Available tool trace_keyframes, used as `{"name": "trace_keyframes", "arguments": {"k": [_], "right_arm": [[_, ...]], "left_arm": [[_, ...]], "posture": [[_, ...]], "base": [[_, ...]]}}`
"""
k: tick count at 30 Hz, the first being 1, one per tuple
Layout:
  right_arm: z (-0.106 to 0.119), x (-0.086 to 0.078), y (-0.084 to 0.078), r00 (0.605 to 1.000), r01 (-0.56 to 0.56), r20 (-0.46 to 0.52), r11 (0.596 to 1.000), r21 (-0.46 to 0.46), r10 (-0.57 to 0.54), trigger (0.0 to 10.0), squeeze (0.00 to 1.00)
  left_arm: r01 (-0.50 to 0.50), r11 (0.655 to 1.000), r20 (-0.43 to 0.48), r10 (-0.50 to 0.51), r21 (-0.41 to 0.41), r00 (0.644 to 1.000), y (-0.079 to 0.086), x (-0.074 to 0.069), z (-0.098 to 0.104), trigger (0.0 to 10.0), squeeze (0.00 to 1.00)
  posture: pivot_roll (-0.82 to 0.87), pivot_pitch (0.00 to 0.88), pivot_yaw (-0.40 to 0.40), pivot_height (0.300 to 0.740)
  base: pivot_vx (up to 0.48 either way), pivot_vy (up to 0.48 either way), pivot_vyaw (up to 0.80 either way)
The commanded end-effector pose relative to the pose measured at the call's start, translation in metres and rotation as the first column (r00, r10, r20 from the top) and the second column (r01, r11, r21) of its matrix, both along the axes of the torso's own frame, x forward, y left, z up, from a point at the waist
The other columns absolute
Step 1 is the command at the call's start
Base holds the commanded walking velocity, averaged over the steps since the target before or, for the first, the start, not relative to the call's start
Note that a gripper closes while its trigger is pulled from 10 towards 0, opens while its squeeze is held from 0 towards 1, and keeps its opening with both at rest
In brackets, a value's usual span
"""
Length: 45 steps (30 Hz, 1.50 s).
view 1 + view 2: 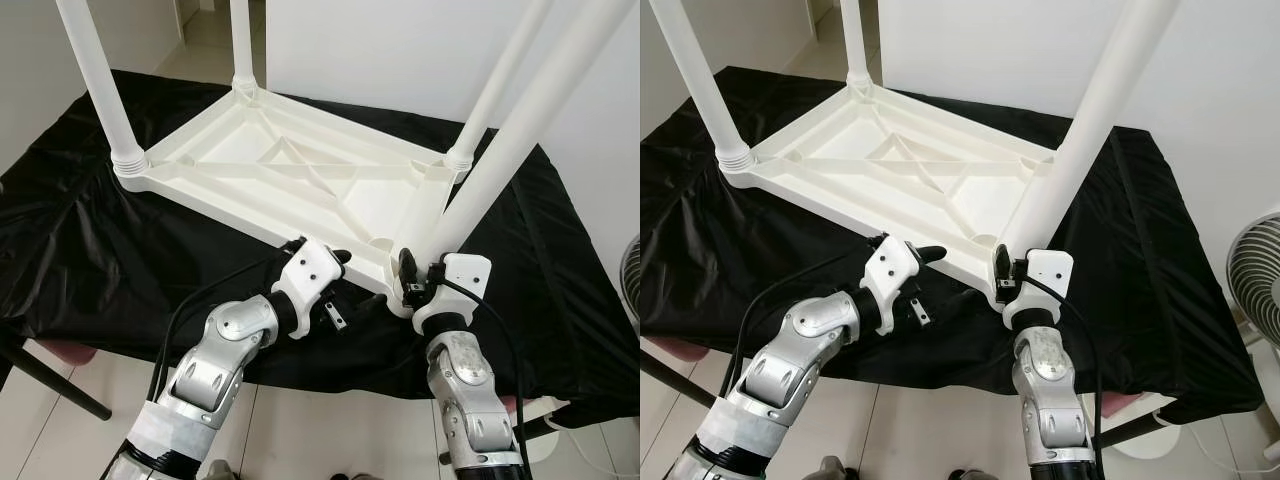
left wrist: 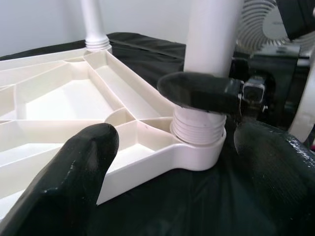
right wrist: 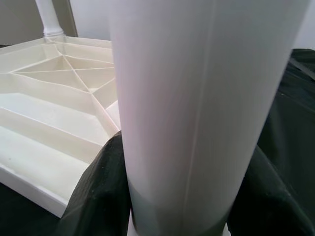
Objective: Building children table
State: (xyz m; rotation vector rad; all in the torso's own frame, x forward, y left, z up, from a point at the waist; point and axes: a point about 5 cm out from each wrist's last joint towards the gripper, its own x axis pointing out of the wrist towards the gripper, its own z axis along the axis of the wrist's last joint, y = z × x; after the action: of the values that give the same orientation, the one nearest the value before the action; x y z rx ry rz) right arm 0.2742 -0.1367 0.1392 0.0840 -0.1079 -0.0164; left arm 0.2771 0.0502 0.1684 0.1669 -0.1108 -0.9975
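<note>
A white plastic children's table [image 1: 300, 170] lies upside down on a black cloth [image 1: 90, 250], with its legs pointing up. The near right leg [image 1: 500, 140] stands in the table's near corner socket, its threaded collar [image 2: 197, 130] at the rim. My right gripper [image 1: 424, 270] is shut on this leg just above the socket, with a black finger [image 3: 98, 196] on each side of the tube. My left gripper [image 1: 348, 278] is open beside the same corner. One of the right gripper's fingers [image 2: 202, 91] crosses in front of the leg's base, and one of the left gripper's sits low by the table's rim.
Three other legs rise at the far left [image 1: 100, 80], far middle [image 1: 242, 40] and right rear [image 1: 505, 75]. A white fan [image 1: 1255, 270] stands on the floor to the right. The cloth-covered surface ends just in front of me, with light floor [image 1: 330, 430] below.
</note>
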Motion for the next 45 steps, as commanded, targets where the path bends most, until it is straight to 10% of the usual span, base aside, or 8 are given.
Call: {"name": "trace_keyframes", "arguments": {"k": [1,5,6,17,18,38,40,45], "right_arm": [[-0.020,-0.001,0.001,0.995,0.006,-0.095,1.000,-0.031,-0.009,10.0,0.00],[-0.017,0.002,0.001,0.997,-0.032,-0.072,0.999,-0.002,0.031,10.0,0.00],[-0.016,0.003,0.000,0.997,-0.043,-0.063,0.999,0.004,0.043,10.0,1.00],[-0.010,0.012,-0.009,0.988,-0.152,-0.023,0.986,-0.068,0.151,10.0,1.00],[-0.008,0.014,-0.010,0.975,-0.222,-0.018,0.972,-0.081,0.221,10.0,0.00],[0.008,0.029,-0.042,0.732,-0.679,-0.110,0.705,-0.205,0.673,10.0,0.00],[0.007,0.031,-0.047,0.718,-0.694,-0.123,0.692,-0.200,0.685,3.3,0.00],[0.006,0.033,-0.051,0.707,-0.706,-0.132,0.682,-0.193,0.695,0.0,0.00]], "left_arm": [[-0.152,0.988,-0.014,0.152,-0.022,0.988,0.005,0.007,-0.001,10.0,0.00],[-0.179,0.984,-0.009,0.179,-0.007,0.984,0.007,0.009,-0.001,10.0,0.00],[-0.182,0.983,-0.010,0.182,-0.003,0.983,0.007,0.010,-0.001,10.0,0.00],[-0.192,0.981,-0.014,0.192,-0.006,0.981,0.008,0.011,0.001,10.0,0.00],[-0.183,0.983,-0.003,0.183,0.001,0.983,0.007,0.008,0.001,10.0,0.00],[-0.136,0.989,0.006,0.136,0.053,0.991,0.013,-0.013,-0.005,10.0,0.00],[-0.127,0.990,0.001,0.128,0.063,0.992,0.013,-0.017,-0.008,10.0,0.00],[-0.124,0.990,0.000,0.124,0.070,0.992,0.015,-0.020,-0.009,10.0,0.00]], "posture": [[0.07,0.049,-0.057,0.740],[0.09,0.042,-0.060,0.740],[0.09,0.039,-0.062,0.740],[0.12,0.042,-0.077,0.740],[0.12,0.045,-0.079,0.740],[0.15,0.070,-0.080,0.740],[0.15,0.072,-0.081,0.740],[0.16,0.073,-0.082,0.740]], "base": [[0.000,0.000,0.00],[0.000,0.000,0.00],[0.000,0.000,0.00],[0.000,0.000,0.00],[0.000,0.000,0.00],[0.000,0.000,0.00],[0.000,0.000,0.00],[0.000,0.000,0.00]]}}
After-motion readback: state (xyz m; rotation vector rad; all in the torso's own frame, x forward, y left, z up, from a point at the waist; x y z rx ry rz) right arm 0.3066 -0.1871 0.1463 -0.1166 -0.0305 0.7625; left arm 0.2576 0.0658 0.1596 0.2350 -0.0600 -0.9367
